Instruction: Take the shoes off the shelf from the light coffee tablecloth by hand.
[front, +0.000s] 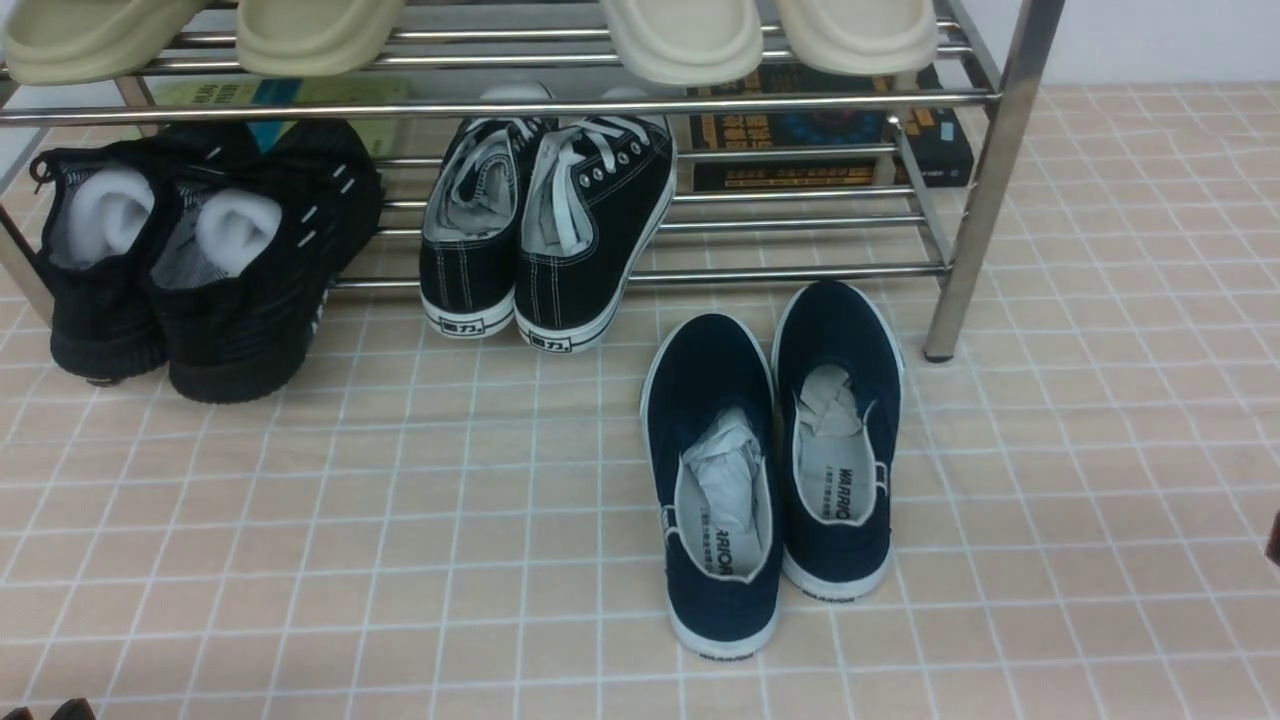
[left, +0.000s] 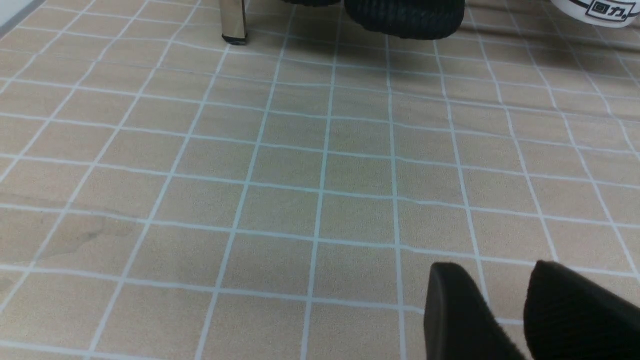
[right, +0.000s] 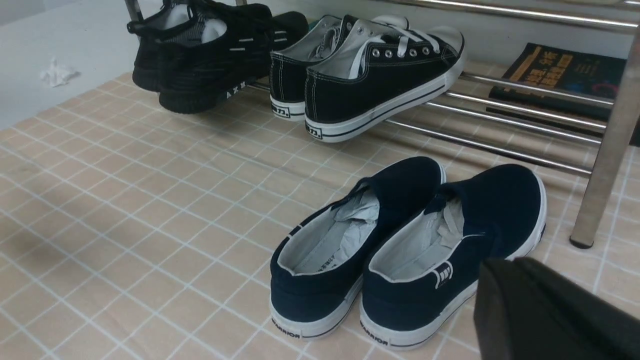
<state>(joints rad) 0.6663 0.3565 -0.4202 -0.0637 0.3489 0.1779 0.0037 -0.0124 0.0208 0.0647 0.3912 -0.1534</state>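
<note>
Shoes (front: 770, 460) are sitting side by side on the light coffee tablecloth (front: 300, 520), paper-stuffed, just before the shelf (front: 985, 180), bare cloth lying leftward. Right pincer (right: 545, 310) is closed, empty; left pincer (left: 520, 310) is gapped, empty.

Navy shoes (front: 770, 465) on tablecloth (front: 400, 520), before shelf (front: 985, 180)

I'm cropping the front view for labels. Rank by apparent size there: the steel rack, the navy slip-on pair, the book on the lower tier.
1. steel rack, spanning nearly the whole width
2. navy slip-on pair, though nearness to the camera enlarges it
3. book, partly hidden behind rods
</note>
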